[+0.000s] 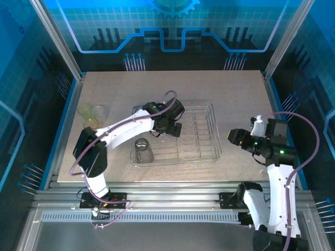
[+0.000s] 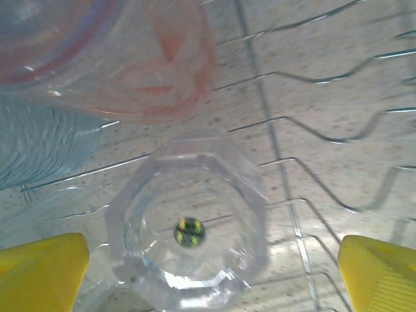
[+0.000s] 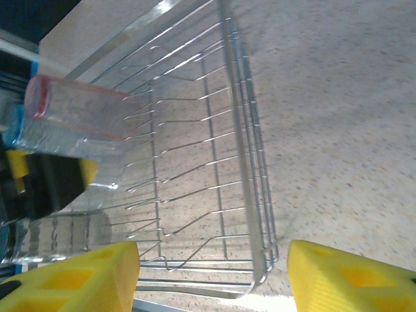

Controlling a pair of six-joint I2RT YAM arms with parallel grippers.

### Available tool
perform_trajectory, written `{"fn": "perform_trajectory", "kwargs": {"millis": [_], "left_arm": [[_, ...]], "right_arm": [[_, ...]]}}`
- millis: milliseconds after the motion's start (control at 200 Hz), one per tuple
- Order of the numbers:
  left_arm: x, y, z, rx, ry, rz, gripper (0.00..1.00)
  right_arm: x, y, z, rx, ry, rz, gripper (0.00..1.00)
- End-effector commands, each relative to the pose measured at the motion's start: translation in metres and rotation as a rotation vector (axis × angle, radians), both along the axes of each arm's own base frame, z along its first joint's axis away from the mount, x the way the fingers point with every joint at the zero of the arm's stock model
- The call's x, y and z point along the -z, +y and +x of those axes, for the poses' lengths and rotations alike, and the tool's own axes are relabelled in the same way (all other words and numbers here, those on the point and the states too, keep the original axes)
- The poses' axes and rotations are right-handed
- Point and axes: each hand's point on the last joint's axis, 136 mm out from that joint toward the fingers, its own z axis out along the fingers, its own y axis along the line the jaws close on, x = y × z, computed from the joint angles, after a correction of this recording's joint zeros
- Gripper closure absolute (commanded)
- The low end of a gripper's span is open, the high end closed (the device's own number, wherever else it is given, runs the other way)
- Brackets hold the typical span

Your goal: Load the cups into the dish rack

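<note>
The left gripper (image 2: pixel 211 273), fingers apart, sits around a clear plastic tumbler (image 2: pixel 188 221) in the silver wire rack (image 1: pixel 215 137). The right gripper (image 3: pixel 211 273), also apart, hangs off its 3 o'clock edge.

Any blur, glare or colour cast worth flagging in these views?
Top external: sharp, blue cast around the table. Left wrist: clear cup fairly sharp, pink cup near the lens blurred. Right wrist: dish rack crisp, bright glare on the table at bottom.
</note>
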Motion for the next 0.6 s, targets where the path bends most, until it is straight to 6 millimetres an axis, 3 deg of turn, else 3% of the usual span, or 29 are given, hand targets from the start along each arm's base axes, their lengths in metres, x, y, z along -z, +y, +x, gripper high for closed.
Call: {"fn": "perform_trajectory", "kwargs": {"millis": [0, 70, 255, 515, 595], "left_arm": [[-0.026, -0.027, -0.012, 0.127, -0.063, -0.117, 0.01], [-0.035, -0.038, -0.017, 0.182, -0.08, -0.152, 0.01], [-0.042, -0.049, -0.026, 0.274, -0.1, -0.185, 0.01], [-0.058, -0.06, -0.038, 0.367, -0.085, -0.248, 0.01], [-0.062, -0.066, -0.044, 0.389, -0.063, -0.29, 0.01]], "right_arm": [[0.008, -0.02, -0.017, 0.096, 0.111, -0.07, 0.36], [0.013, -0.039, -0.022, 0.183, 0.156, -0.137, 0.35], [0.013, -0.113, -0.049, 0.52, 0.215, -0.424, 0.37], [0.016, -0.136, -0.075, 0.772, 0.299, -0.424, 0.44], [0.026, -0.14, -0.084, 0.869, 0.343, -0.395, 0.45]]}}
